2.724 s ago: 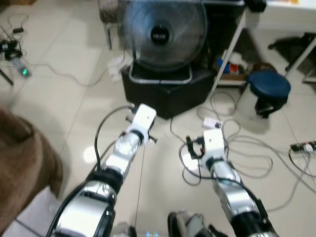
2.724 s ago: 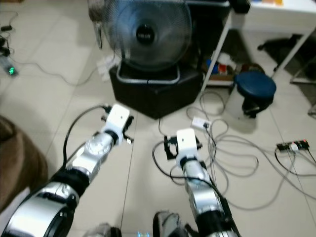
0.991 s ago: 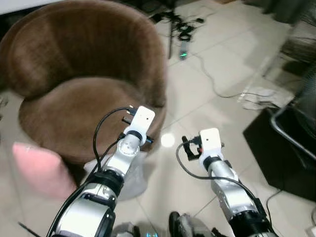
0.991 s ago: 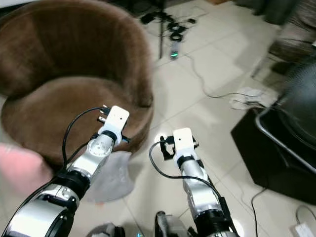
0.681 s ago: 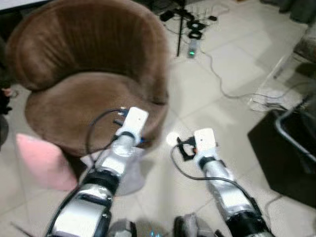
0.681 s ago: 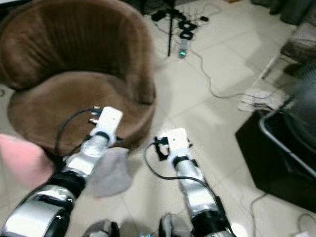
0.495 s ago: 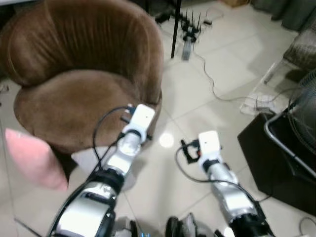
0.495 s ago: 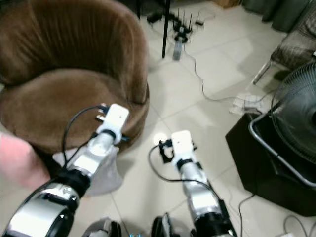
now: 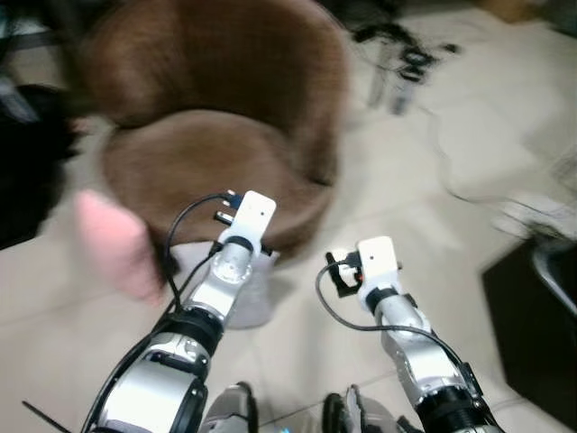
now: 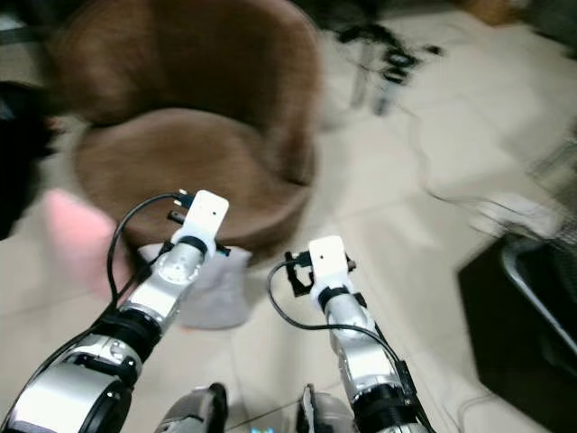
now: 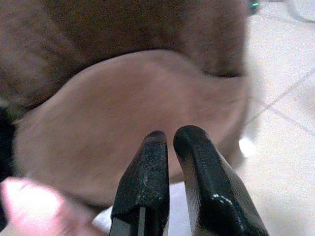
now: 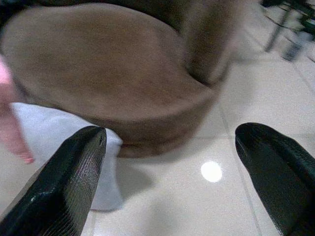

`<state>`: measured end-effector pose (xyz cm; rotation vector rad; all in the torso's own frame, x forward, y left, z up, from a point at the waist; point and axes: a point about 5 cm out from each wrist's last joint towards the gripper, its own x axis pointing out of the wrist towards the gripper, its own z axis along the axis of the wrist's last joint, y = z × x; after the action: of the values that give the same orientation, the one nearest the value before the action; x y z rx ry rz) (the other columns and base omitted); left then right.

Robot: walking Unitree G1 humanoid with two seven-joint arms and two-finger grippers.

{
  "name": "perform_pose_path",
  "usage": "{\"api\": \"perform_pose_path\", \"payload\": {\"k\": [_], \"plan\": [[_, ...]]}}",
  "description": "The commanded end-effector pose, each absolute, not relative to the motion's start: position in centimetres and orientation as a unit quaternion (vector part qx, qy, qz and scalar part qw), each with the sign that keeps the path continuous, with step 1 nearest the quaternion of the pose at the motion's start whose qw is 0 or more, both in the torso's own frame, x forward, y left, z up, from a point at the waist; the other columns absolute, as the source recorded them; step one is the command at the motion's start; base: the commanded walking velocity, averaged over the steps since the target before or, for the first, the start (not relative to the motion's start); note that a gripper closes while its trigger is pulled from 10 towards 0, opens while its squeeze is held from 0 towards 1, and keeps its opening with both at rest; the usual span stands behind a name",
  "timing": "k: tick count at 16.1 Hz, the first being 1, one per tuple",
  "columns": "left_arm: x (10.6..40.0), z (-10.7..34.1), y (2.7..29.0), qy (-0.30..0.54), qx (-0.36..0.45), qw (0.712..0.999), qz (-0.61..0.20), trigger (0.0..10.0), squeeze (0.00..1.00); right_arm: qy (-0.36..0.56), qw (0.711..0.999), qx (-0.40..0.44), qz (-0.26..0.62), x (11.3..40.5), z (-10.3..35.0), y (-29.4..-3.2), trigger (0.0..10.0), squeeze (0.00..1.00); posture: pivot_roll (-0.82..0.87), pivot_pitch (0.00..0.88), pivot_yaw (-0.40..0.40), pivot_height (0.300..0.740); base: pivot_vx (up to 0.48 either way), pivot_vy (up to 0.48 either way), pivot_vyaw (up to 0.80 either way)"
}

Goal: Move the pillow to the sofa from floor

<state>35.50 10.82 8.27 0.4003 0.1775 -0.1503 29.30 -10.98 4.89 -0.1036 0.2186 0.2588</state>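
A pink pillow [image 9: 113, 244] stands on the tiled floor, leaning against the front left of a round brown sofa chair [image 9: 216, 162]. Both arms reach forward over the floor in front of the sofa. In the left wrist view my left gripper [image 11: 170, 137] is shut on nothing and points at the sofa seat [image 11: 128, 113], with the pillow [image 11: 29, 206] off to one side. My right gripper [image 12: 172, 135] is open wide, aimed at the sofa's base [image 12: 147, 123], with a sliver of the pillow [image 12: 10, 123] at the frame edge. The head views are blurred.
A light grey pillow leans against the sofa's front edge. A black box [image 9: 541, 307] stands at the right. Cables and a power strip [image 9: 406, 63] lie beyond the sofa. Something dark [image 9: 27, 162] sits at the left.
The camera has swung, so the sofa and pillow sit further right in the picture and look blurred. Both arms have swung with the camera.
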Motion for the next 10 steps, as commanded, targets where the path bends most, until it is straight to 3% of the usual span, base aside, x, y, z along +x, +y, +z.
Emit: {"api": "perform_pose_path", "payload": {"k": [1,9,10], "plan": [[35.35,7.99,10.67,0.093,0.200,0.972,-0.077,10.0,0.00,0.119,0.983,-0.056,0.126,29.31,4.62,-11.32,10.0,0.00,-0.18,0.166,-0.009,0.740,0.000,0.000,0.66],[35.38,7.98,10.86,0.094,0.202,0.972,-0.076,10.0,0.00,0.120,0.985,-0.049,0.111,29.59,4.66,-11.78,10.0,0.00,-0.17,0.159,-0.012,0.740,0.000,0.000,0.66],[35.35,7.90,10.88,0.098,0.199,0.972,-0.075,10.0,0.00,0.119,0.986,-0.043,0.108,29.60,4.68,-11.86,10.0,0.00,-0.17,0.159,-0.012,0.740,0.000,0.000,0.00]]}}
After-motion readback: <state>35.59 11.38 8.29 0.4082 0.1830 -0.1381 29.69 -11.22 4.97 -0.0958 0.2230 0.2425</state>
